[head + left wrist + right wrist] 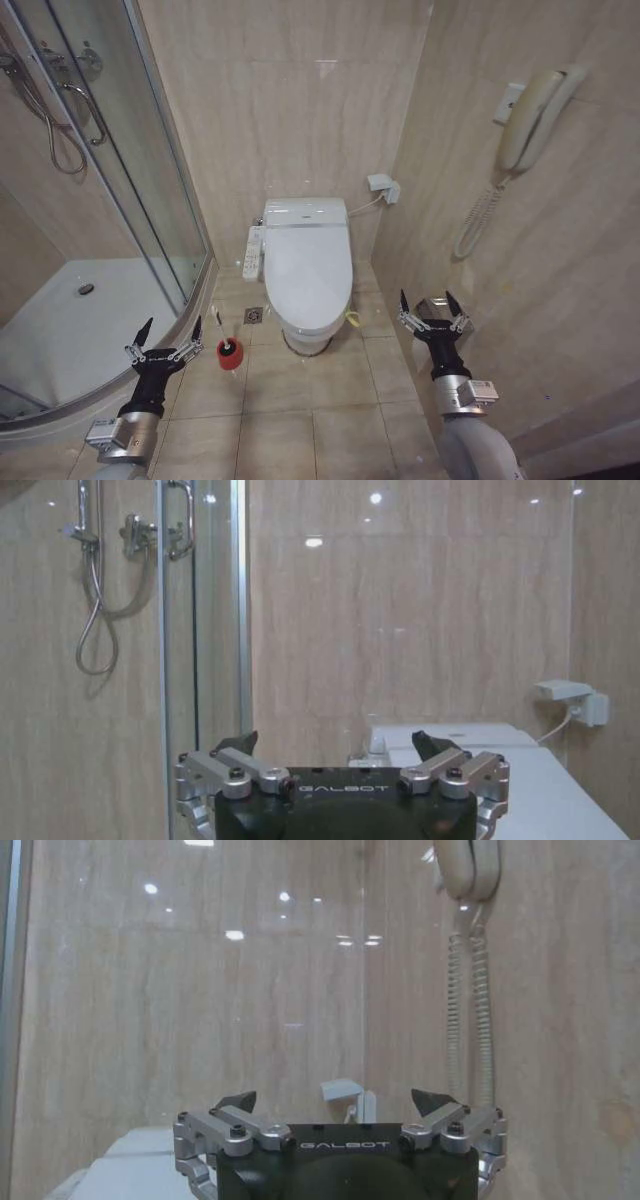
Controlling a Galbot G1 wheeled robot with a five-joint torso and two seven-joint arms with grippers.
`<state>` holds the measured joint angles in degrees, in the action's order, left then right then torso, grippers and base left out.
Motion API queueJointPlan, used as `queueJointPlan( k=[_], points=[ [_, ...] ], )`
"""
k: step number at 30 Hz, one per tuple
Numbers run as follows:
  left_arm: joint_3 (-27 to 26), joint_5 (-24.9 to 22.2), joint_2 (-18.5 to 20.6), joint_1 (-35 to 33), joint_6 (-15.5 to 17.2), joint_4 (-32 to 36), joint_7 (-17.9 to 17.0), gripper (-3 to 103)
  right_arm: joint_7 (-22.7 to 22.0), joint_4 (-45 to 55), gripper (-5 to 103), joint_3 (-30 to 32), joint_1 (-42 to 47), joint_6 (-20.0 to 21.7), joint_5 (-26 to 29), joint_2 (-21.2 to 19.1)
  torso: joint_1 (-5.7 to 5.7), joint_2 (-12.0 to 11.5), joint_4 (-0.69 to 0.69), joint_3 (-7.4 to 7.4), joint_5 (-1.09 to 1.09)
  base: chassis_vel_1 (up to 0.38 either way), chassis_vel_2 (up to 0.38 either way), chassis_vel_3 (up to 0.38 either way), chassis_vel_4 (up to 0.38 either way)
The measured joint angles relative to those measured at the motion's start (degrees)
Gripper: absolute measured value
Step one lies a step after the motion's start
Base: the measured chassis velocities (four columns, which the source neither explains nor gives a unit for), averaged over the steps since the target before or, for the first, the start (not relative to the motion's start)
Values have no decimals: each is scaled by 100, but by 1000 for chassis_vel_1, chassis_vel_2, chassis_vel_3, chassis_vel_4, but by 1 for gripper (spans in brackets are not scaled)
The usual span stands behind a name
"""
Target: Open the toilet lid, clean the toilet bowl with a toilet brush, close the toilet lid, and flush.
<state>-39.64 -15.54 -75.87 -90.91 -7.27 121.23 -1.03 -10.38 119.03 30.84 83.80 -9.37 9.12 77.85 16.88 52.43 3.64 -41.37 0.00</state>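
The toilet lid (307,262) lies shut over the toilet bowl (306,333), against the back wall in the middle of the head view. On the floor to its left, the toilet brush (219,322) stands with its white handle up in a small red cup (229,354). My left gripper (171,331) is open, held low just left of the red cup. Over to the right of the bowl, my right gripper (432,303) is open beside the side wall. Both hold nothing. The left wrist view shows the left gripper (335,744) open with the lid (560,795) beyond it; the right gripper (335,1102) shows open too.
A long white control panel (253,252) juts along the toilet's left side. A curved glass shower enclosure (150,190) and white shower tray (80,330) fill the left. A wall phone (530,120) with a coiled cord hangs on the right wall. A floor drain (254,315) sits by the bowl.
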Motion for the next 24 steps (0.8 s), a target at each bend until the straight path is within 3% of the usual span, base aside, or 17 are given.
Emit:
queueJointPlan(
  k=[24],
  points=[
    [0, 0, 0, 4, 0, 0, 0, 100, 0, 0, 100, 0, -3, 0, 0, 0, 7, -4, 0, -3, 0, -10, 5, 8, -10]
  ],
)
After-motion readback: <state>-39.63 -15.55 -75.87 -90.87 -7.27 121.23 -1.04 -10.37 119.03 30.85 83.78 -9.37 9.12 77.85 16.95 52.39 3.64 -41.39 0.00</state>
